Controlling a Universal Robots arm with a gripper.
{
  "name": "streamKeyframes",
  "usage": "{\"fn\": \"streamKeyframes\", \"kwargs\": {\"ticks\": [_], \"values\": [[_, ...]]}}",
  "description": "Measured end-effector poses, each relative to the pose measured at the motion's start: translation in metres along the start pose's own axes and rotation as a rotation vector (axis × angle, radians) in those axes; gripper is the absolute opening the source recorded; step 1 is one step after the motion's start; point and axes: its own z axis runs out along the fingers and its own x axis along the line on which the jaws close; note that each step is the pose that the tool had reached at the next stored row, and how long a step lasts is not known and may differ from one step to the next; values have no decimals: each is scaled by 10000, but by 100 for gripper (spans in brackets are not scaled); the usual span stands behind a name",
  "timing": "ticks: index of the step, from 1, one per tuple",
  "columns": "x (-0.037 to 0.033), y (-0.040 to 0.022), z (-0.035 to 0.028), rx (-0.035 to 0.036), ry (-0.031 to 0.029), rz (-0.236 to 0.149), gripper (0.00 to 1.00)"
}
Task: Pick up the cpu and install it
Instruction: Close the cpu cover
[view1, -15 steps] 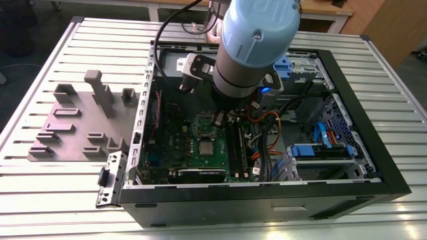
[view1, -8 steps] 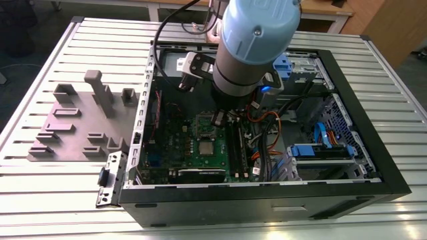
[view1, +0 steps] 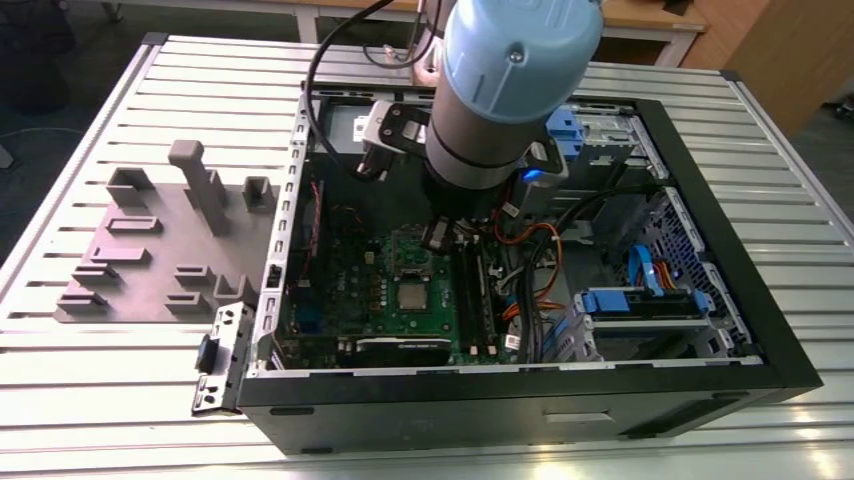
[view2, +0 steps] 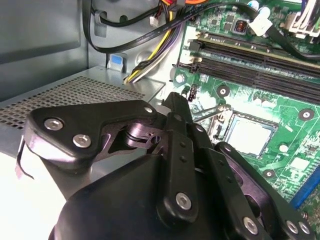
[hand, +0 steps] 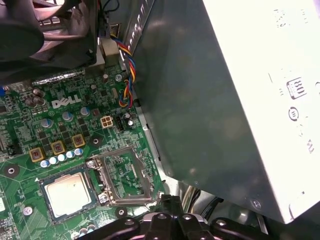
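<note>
Cpu (hand: 67, 192) lies flat in its seat just beside the open socket frame (hand: 125, 175); gripper (view2: 175, 98) clenched, grasping nothing, near that frame and apart from the chip; judged: good seating needs level, square edges, no sideways push toward the frame

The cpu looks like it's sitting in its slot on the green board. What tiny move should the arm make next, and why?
Probably a short lift straight up, away from the green board. The cpu lies flat in place on it, apart from the gripper, which hangs low beside the open socket frame. Rising straight would likely avoid knocking either.
</note>
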Motion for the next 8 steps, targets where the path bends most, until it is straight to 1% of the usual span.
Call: {"fn": "streamKeyframes", "kwargs": {"ticks": [8], "values": [[-8,7,-28,5,9,0,11]]}}
